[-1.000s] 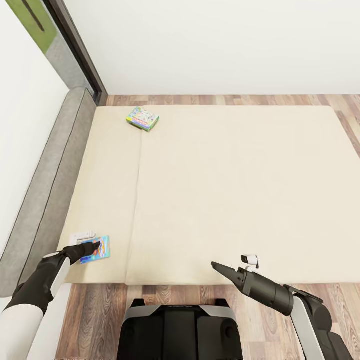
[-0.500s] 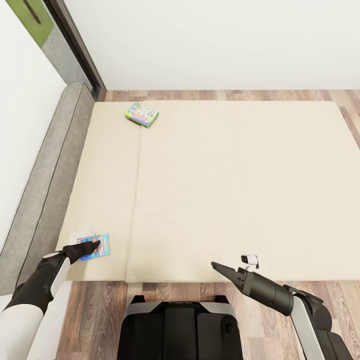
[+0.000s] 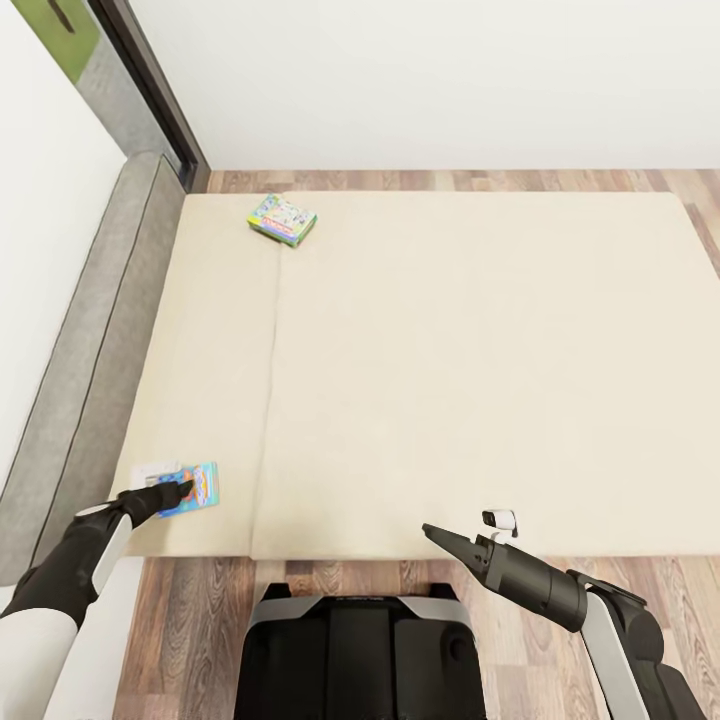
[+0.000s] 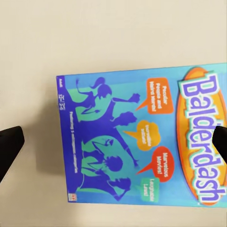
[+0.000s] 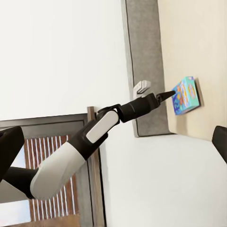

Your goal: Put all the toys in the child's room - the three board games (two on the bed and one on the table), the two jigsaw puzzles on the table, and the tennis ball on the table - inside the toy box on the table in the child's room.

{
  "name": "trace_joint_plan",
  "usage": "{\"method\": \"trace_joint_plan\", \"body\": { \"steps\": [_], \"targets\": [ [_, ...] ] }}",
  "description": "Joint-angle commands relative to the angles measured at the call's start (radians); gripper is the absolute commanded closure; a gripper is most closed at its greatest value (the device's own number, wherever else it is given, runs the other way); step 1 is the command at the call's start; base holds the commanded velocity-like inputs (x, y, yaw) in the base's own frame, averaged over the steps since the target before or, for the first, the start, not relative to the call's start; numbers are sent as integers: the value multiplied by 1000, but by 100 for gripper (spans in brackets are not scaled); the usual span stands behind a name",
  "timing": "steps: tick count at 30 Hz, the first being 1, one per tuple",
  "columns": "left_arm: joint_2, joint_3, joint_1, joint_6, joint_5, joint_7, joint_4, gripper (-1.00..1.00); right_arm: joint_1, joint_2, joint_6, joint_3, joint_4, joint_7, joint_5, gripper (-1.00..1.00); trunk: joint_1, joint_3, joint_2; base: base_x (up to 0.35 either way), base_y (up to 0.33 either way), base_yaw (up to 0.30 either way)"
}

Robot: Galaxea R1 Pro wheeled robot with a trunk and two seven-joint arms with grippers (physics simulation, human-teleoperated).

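Near the front left corner of the beige bed (image 3: pixel 450 370) lies a blue board game (image 3: pixel 200 486), its printed cover facing up (image 4: pixel 137 142) (image 5: pixel 187 96). My left gripper (image 3: pixel 180 489) (image 4: pixel 113 144) hangs open just over it, one dark fingertip showing beyond one end of the box and the other over its printed title, and I cannot tell whether they touch it. A second, green-white board game (image 3: pixel 282 218) rests at the bed's far left end. My right gripper (image 3: pixel 432 530) hovers open over the bed's front edge, holding nothing. The table and the toy box are out of view.
A grey padded headboard (image 3: pixel 90 330) runs along the bed's left side against a white wall. A dark door frame (image 3: pixel 150 90) stands at the far left. Wood floor (image 3: pixel 200 620) surrounds the bed. My own base (image 3: pixel 360 650) sits at the bed's front edge.
The whole picture has slid, so the camera has moved; the bed's far edge now sits higher. My left gripper stays over the blue game. The right arm looks unchanged.
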Motion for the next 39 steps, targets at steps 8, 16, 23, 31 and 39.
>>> {"method": "trace_joint_plan", "body": {
  "steps": [8, 16, 23, 31, 39],
  "targets": [
    [21, 3, -1, 8, 13, -34, -1, -100, 0, 0, 5, 1, 0, 1, -2, -100, 0, -13, -2, 0, 0, 0],
    [25, 4, -3, 8, 14, -49, -1, -100, 0, 0, 5, 2, 0, 1, -2, -100, 0, -25, -2, 0, 0, 0],
    [24, 4, -14, 7, 13, -51, -1, -100, 0, 0, 5, 3, 0, 1, -2, -100, 0, -35, -2, 0, 0, 0],
    [24, 3, -16, 5, 14, -52, -1, -100, 0, 0, 5, 2, 0, 1, -2, -100, 0, -47, -2, 0, 0, 0],
    [25, 3, -19, 6, 13, -54, -1, -100, 0, 0, 5, 3, 0, 1, -2, -100, 0, -58, -2, 0, 0, 0]
  ]
}}
